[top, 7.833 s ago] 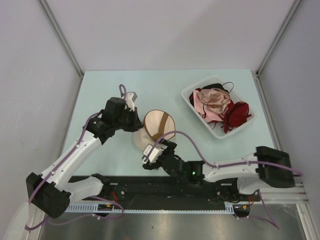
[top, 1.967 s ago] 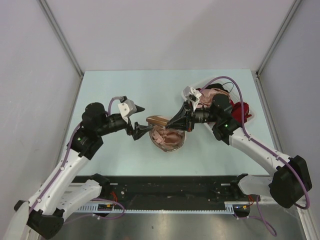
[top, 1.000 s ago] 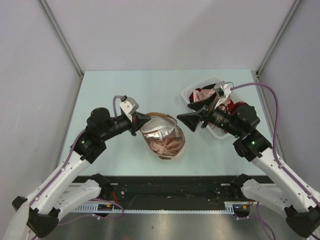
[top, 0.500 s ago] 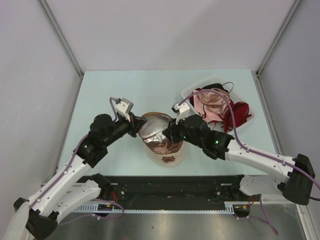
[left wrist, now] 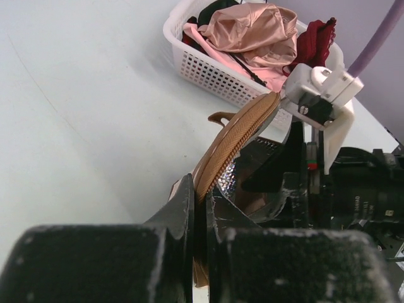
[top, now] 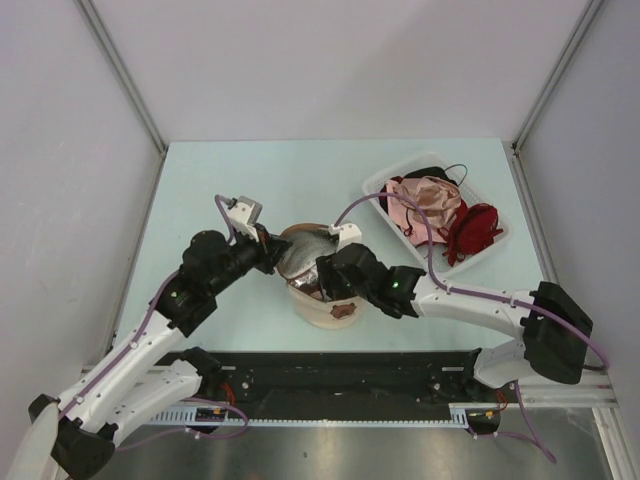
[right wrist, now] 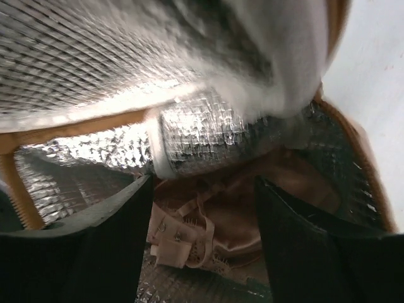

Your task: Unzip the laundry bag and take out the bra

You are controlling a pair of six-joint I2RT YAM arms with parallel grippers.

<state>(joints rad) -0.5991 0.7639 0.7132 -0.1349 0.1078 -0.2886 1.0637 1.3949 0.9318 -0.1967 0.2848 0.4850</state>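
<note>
While the left fingers [left wrist: 186, 202] pinch the zipper rim of the laundry bag [top: 330, 312], the right fingers [right wrist: 113, 227] reach inside. They stand apart over the bra [right wrist: 208, 237].

Round beige fabric laundry bag [top: 330, 312] held the pale soft bra [right wrist: 211, 237]; white plastic basket [top: 384, 213] stood at its two o'clock.

Soft, even light falls from overhead on the worktop [top: 210, 180], and shadows around the laundry bag [top: 312, 310] are faint and short. In the left wrist view the foreground before the laundry bag is black and blurred, while the tray [left wrist: 214, 76] behind it is fairly sharp. In the right wrist view the silvery lining [right wrist: 208, 136] inside the laundry bag glares white, and its upper part smears, perhaps from motion.
</note>
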